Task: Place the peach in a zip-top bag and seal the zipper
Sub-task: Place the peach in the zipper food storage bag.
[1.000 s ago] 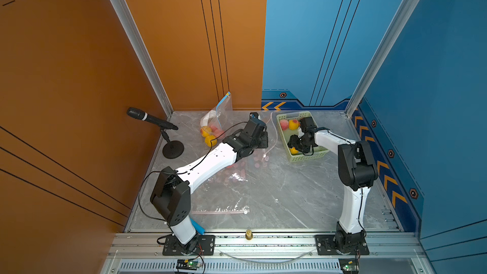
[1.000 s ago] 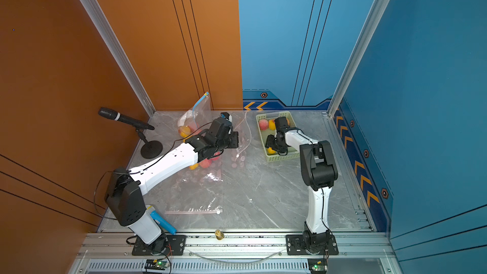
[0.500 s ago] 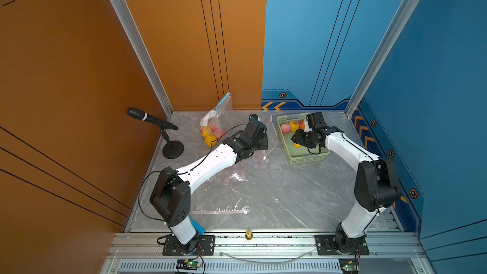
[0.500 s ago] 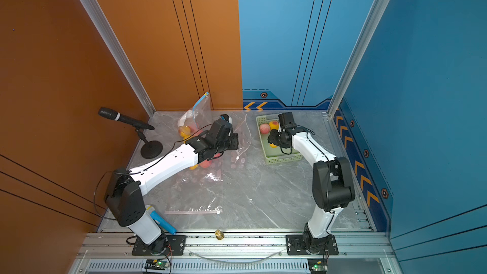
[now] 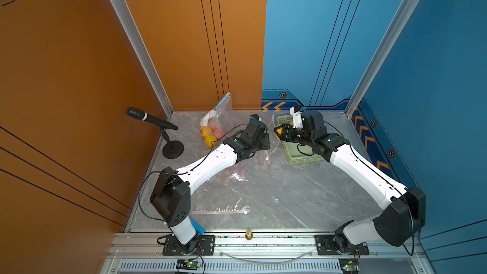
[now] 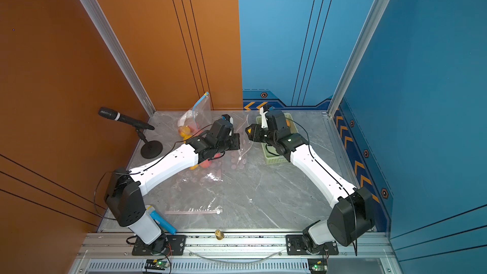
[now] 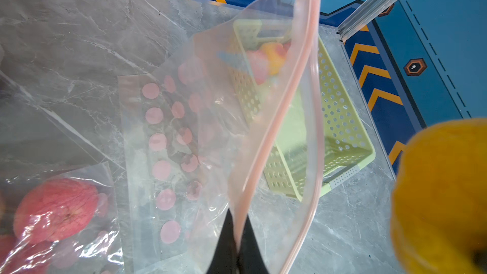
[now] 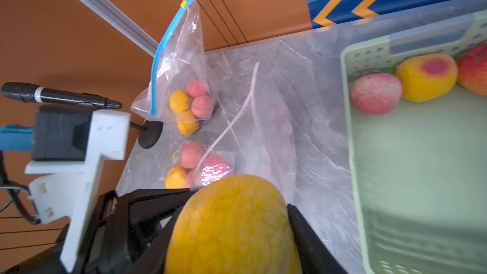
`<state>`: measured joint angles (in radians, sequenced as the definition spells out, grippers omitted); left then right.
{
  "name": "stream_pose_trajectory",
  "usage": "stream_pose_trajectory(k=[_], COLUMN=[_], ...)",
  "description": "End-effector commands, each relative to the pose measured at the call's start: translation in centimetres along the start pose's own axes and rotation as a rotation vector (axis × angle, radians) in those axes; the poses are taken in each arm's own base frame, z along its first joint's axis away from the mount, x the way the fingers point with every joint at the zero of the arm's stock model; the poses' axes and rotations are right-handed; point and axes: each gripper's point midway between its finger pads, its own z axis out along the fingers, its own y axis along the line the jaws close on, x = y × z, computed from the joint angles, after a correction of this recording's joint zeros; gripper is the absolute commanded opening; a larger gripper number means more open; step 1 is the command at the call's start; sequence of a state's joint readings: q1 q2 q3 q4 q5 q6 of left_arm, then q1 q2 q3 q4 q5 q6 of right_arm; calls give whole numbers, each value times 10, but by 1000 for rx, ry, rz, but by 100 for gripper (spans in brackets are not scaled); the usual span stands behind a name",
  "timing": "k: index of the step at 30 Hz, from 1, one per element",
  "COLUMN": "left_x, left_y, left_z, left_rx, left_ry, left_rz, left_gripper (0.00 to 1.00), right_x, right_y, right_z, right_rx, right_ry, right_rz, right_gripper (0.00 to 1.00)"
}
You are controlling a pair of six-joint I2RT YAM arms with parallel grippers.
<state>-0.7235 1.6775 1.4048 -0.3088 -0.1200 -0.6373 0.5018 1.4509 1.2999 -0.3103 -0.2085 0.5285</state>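
A yellow peach (image 8: pixel 232 228) sits between the jaws of my right gripper (image 8: pixel 234 208), which is shut on it. In both top views that gripper (image 5: pixel 277 131) (image 6: pixel 248 131) hangs above the table just left of the basket, facing the left gripper. My left gripper (image 7: pixel 238 235) is shut on the pink zipper rim of a clear zip-top bag (image 7: pixel 216 117) printed with pink dots. The bag's mouth gapes open, its two zipper strips (image 7: pixel 297 80) apart. In the left wrist view the peach (image 7: pixel 442 196) looms close beside the bag's mouth, outside it.
A pale green basket (image 5: pixel 303 155) at the back right holds more peaches (image 8: pixel 375 93). A blue-zippered bag of peaches (image 5: pixel 213 125) leans on the back wall. Another filled bag (image 8: pixel 203 164) lies under the left arm. A microphone (image 5: pixel 158 125) stands back left; a flat bag (image 5: pixel 221 210) lies near the front.
My right gripper has come up out of the basket with the peach and swung left toward the held bag. The left gripper has stayed put, holding the bag.
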Motion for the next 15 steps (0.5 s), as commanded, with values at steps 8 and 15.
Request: stream_pose_trajectory(k=[8, 15], left_x=[-16, -23], left_y=[-34, -46], left_z=[-31, -42], left_rx=[128, 224], left_ry=[-41, -50], left_rz=[-29, -97], left_gripper=[0, 0], right_x=[24, 34], right_y=[-18, -36], right_z=[25, 27], right_rx=[122, 235], right_ry=[43, 81], right_rz=[-1, -35], right_gripper=[38, 44])
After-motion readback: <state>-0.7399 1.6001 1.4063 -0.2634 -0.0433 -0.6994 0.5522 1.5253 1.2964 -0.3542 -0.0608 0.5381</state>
